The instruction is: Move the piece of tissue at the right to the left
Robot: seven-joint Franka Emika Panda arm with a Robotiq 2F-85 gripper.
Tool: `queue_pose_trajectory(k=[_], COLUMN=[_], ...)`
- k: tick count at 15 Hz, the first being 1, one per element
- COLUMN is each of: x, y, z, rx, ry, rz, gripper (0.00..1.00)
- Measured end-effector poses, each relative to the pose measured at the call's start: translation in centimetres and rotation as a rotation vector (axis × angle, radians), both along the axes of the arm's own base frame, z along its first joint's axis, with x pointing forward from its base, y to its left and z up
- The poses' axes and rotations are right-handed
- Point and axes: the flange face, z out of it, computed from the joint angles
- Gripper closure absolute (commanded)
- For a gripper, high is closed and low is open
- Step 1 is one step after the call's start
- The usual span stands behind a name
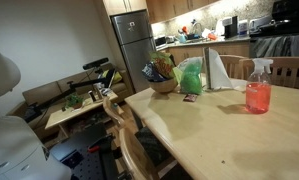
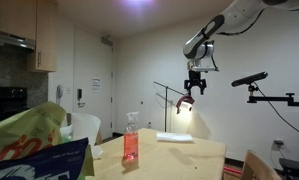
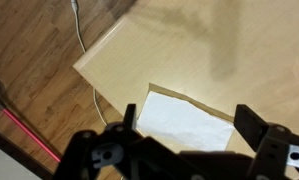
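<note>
The gripper point(image 2: 192, 90) is seen raised well above the wooden table point(image 2: 179, 160) in an exterior view, carried on the arm point(image 2: 224, 25) that reaches in from 1 o'clock. Its jaws are spread wide apart and nothing is held between them (in the wrist view only tabletop and paper are seen between the two fingers point(image 3: 130, 115)). The piece of tissue point(image 2: 174, 137) is laid flat on the table, at about 6 o'clock below the gripper and at 3 o'clock from the pink spray bottle point(image 2: 131, 140), apart from it. In the wrist view the piece of tissue point(image 3: 184, 120) is found near the table's corner, at 6 o'clock in the picture, and a white cable point(image 3: 84, 40) is trailed over the wood floor point(image 3: 29, 70) at 10 o'clock. A snack bag point(image 2: 34, 150) is seen close to the camera at 8 o'clock in an exterior view. In an exterior view the spray bottle point(image 1: 257, 88) is stood at 3 o'clock on the table, a green bag point(image 1: 192, 76) is set at 9 o'clock from it, and a steel refrigerator point(image 1: 132, 45) is seen behind at 11 o'clock
</note>
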Motion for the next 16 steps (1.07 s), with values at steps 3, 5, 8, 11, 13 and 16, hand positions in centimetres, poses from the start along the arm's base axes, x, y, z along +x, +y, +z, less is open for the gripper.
queue_pose_trajectory(k=[3, 5, 8, 11, 13, 16], x=[0.6, 1.2, 2.0, 2.6, 2.7, 2.8], y=[-0.5, -0.9, -1.5, -2.4, -2.8, -3.1], z=[-1.6, -2.6, -4.0, -5.6, -6.2, -6.2], rx=[-0.011, -0.015, -0.022, -0.022, -0.024, -0.026], ry=[0.003, 0.012, 0.025, 0.047, 0.053, 0.052], rz=[-0.014, -0.015, -0.014, -0.018, -0.021, -0.023], gripper=[0.0, 0.0, 0.0, 0.0, 0.0, 0.0])
